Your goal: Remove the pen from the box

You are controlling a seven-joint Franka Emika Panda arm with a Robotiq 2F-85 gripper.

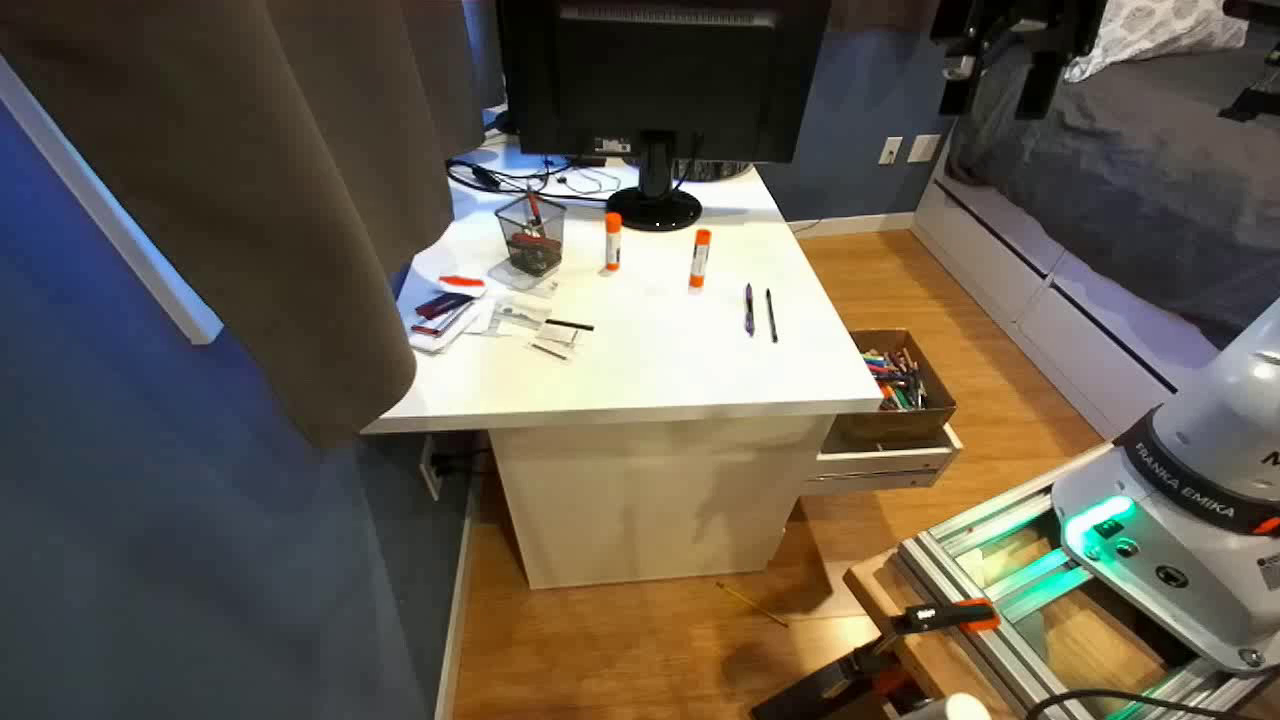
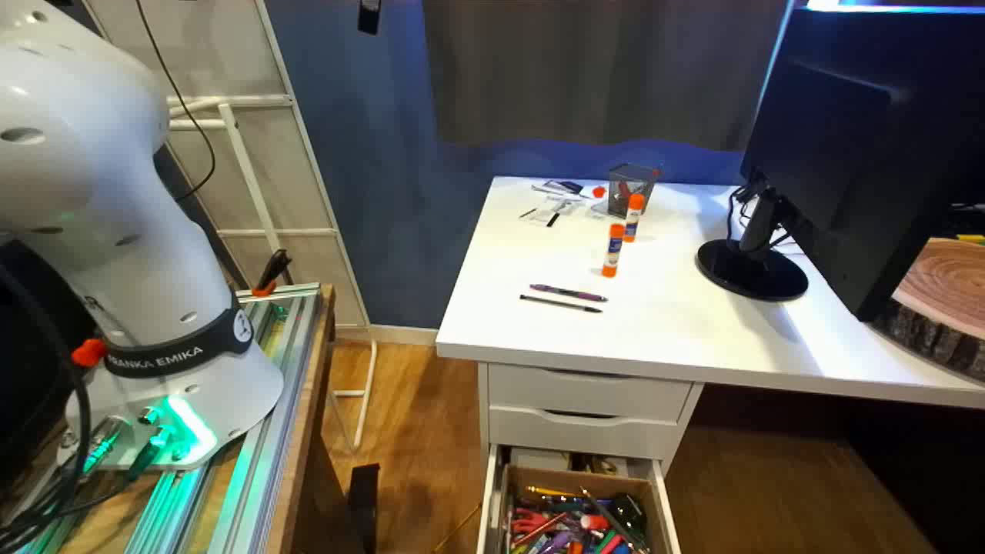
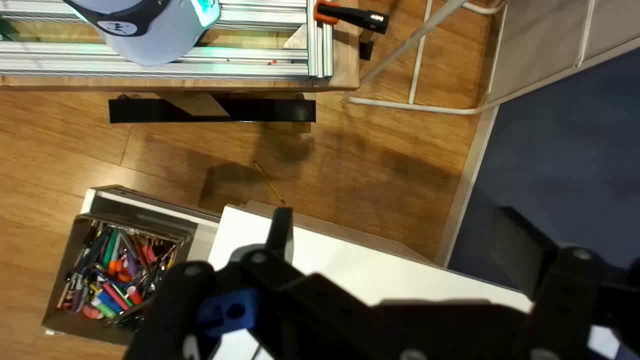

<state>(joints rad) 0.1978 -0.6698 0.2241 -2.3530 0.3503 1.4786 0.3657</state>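
Note:
The brown box (image 1: 890, 430) sits in the pulled-out white drawer beside the desk. It shows in both exterior views (image 2: 581, 480) and in the wrist view (image 3: 56, 299), full of pens and markers. A slim dark pen (image 2: 604, 511) lies slanted on top of the heap. Two more slim pens, a black one (image 1: 771, 316) and a purple-black one (image 1: 749, 310), lie side by side on the white desk. My gripper (image 1: 1000, 100) is high above and away from the box, open, with nothing between its fingers. In the wrist view its fingers (image 3: 395, 215) stand wide apart.
The white desk (image 1: 680, 370) holds two orange glue sticks (image 2: 612, 251), a mesh cup (image 1: 532, 240), papers (image 1: 525, 315) and a black monitor (image 1: 660, 80). A curtain (image 1: 230, 150) hangs beside it. A thin yellow stick (image 3: 269, 181) lies on the floor.

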